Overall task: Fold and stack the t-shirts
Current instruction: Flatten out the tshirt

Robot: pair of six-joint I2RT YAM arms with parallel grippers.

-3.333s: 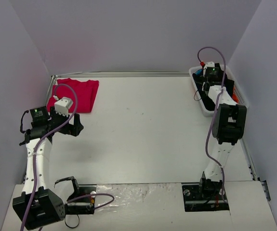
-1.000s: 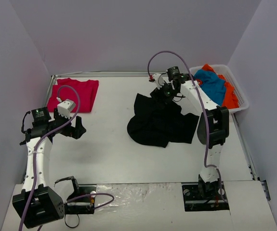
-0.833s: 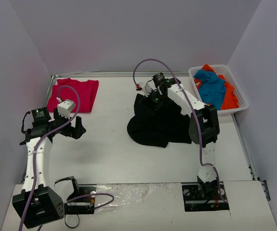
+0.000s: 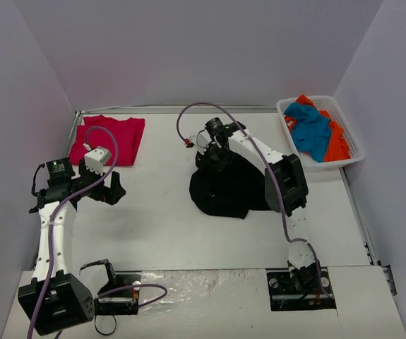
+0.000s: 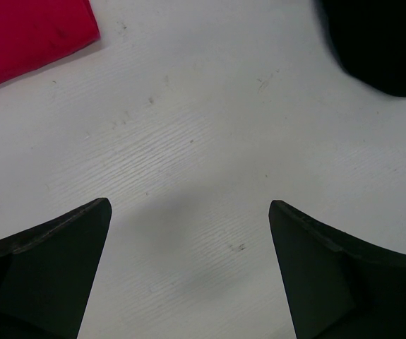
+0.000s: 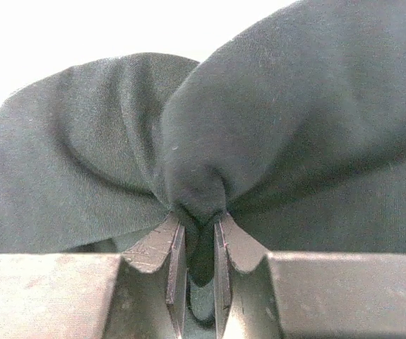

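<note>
A crumpled black t-shirt [image 4: 231, 187] lies in a heap at the table's middle. My right gripper [image 4: 213, 157] sits at the heap's far left edge, shut on a pinched fold of the black t-shirt [image 6: 195, 176]. A crimson-red t-shirt [image 4: 114, 138] lies flat at the far left corner; its corner shows in the left wrist view [image 5: 26, 32]. Blue [image 4: 310, 127] and orange [image 4: 337, 141] t-shirts fill the basket at the far right. My left gripper [image 4: 107, 185] hovers open over bare table [image 5: 188, 212], near the red t-shirt, with nothing between its fingers.
A white plastic basket [image 4: 353, 157] stands at the far right against the wall. Grey walls close in the table on three sides. A purple cable [image 4: 188, 113] arcs above the right arm. The black heap's edge [image 5: 379, 42] shows in the left wrist view.
My right gripper has moved left along the black t-shirt's far edge and closed on a fold of it. The heap has bunched narrower. The left arm has stayed still.
</note>
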